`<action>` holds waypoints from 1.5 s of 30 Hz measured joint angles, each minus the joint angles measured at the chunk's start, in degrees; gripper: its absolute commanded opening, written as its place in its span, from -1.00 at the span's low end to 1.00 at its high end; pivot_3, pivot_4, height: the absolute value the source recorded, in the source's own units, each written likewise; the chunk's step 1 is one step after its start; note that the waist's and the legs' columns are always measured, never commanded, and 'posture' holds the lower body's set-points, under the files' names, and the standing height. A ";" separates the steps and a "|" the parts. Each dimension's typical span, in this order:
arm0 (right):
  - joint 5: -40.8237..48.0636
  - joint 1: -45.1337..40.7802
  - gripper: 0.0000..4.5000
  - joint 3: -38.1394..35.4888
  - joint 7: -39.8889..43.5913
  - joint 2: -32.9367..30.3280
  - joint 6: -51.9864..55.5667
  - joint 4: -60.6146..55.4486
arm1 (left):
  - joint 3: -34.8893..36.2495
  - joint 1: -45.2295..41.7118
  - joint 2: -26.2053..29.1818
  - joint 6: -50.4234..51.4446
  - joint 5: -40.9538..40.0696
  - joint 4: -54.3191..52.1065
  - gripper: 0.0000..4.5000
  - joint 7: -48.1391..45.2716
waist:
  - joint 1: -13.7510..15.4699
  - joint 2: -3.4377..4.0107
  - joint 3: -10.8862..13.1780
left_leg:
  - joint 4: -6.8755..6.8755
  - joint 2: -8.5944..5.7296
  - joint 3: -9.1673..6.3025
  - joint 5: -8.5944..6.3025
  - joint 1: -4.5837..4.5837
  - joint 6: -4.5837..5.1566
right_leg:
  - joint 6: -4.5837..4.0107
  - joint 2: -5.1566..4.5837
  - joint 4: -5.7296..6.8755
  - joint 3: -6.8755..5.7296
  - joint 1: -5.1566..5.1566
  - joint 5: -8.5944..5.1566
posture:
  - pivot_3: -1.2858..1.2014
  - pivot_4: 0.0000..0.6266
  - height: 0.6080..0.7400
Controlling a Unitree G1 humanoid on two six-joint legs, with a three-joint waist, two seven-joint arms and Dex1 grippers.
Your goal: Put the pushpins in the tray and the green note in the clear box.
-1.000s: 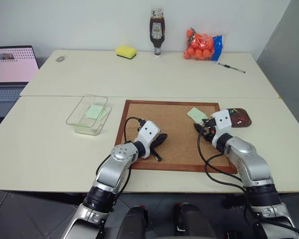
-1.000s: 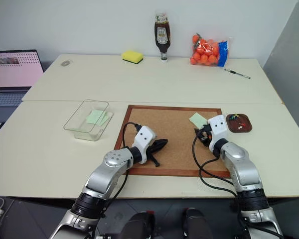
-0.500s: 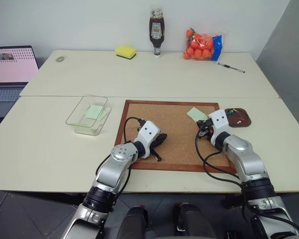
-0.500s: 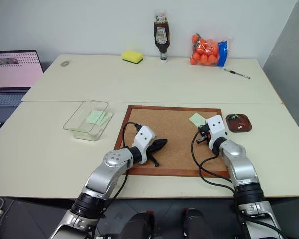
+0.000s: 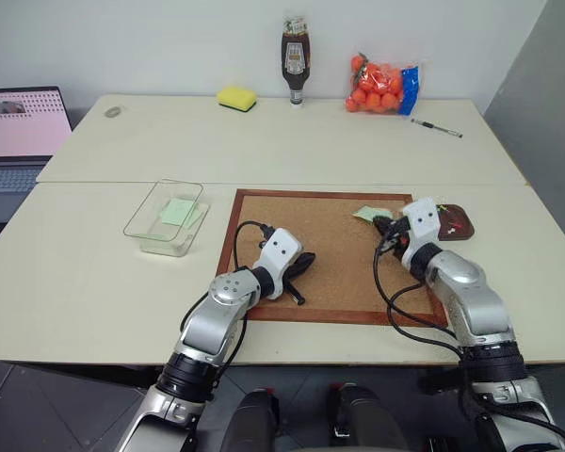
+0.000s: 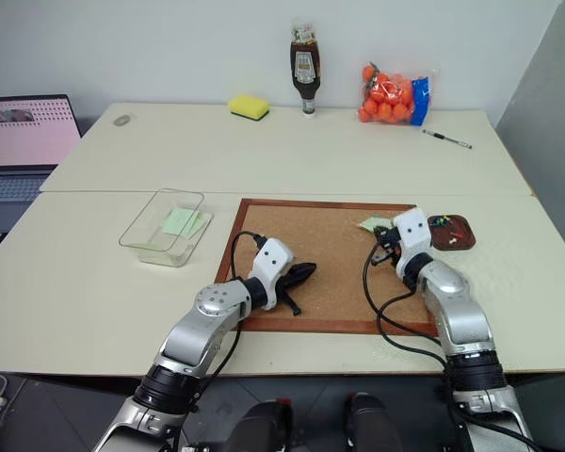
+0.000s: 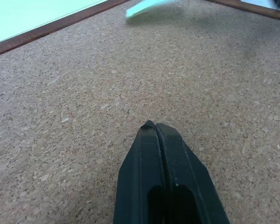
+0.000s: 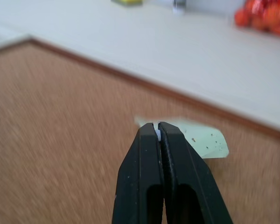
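1. Left end effector rests low over the cork board, its two black fingers pressed together with nothing between them. It looks parked there so the board's other half stays free for the other arm.
2. At the left of the surface, the clear box sits just beside the board and already holds pale green slips. That puts it well apart from the note in hand, so a carry across the board is what I judge comes next.
3. Near the board's far right corner, the green note is pinched at one edge by the right end effector, fingers clamped on the paper. The sheet stands out past the tips rather than lying flat, which suggests it is being peeled up from the cork.
4. Just past the board's right edge lies the tray, with the pushpins showing as small coloured specks inside it, so that half of the task appears settled.
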 measured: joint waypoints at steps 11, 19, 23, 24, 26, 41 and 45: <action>0.39 0.46 -1.00 0.01 0.48 -0.14 2.85 -4.43 | 1.70 -0.34 -1.53 0.33 -1.68 0.83 -0.76 1.01 | 0.01 0.00 0.00 | 0.00 0.00 0.01 0.00 -0.02 0.00 | 0.00 0.00 0.01 0.01 -0.02 0.00 | 0.03 -0.52 1.00; 0.43 0.47 -1.00 0.23 0.98 -0.08 4.49 -5.63 | 4.05 -2.37 -1.39 -3.10 -4.10 1.33 -0.08 -1.67 | 0.03 -0.02 0.02 | 0.00 -0.03 0.03 0.00 -0.09 0.00 | 0.00 0.00 -0.02 0.01 -0.06 0.00 | 0.03 -0.52 1.00; 0.77 0.39 -1.00 0.25 1.07 -0.08 5.97 -6.17 | 3.99 -4.21 -0.25 -7.90 -4.03 3.03 0.27 -4.19 | 0.03 -0.02 0.02 | -0.01 -0.02 0.04 0.00 -0.08 0.00 | 0.00 0.01 -0.01 0.01 -0.07 0.00 | 0.03 -0.52 1.00; 1.02 0.39 -1.00 0.25 1.09 -0.08 6.25 -6.43 | 3.95 -4.50 -0.08 -8.96 -3.99 3.31 0.35 -4.52 | 0.03 -0.02 0.02 | -0.02 -0.01 0.04 0.00 -0.08 0.00 | 0.00 0.01 -0.02 0.01 -0.07 0.00 | 0.03 -0.52 1.00; 1.45 0.01 -1.00 0.32 1.19 -0.08 6.96 -7.02 | 3.89 -6.21 -0.05 -12.09 -3.92 4.82 0.51 -5.55 | 0.08 -0.02 0.02 | -0.01 -0.01 0.03 0.00 -0.09 0.00 | 0.00 0.01 -0.02 0.00 -0.07 0.00 | 0.03 -0.52 1.00; 4.54 -0.96 -1.00 1.54 1.14 0.43 14.10 -13.16 | -1.24 -18.07 -0.78 -36.44 7.26 25.93 0.70 -6.09 | 0.13 -0.03 0.02 | 0.00 -0.04 0.04 0.00 -0.12 0.00 | 0.00 0.01 -0.03 -0.03 -0.07 0.00 | 0.03 -0.52 1.00; 5.57 -1.22 -1.00 1.59 1.03 0.74 16.12 -15.43 | -1.54 -21.00 -2.70 -40.57 9.59 31.75 0.70 -3.85 | 0.10 -0.04 0.03 | -0.01 -0.03 0.04 0.00 -0.13 0.00 | 0.01 0.01 -0.05 -0.06 -0.08 0.00 | 0.03 -0.52 1.00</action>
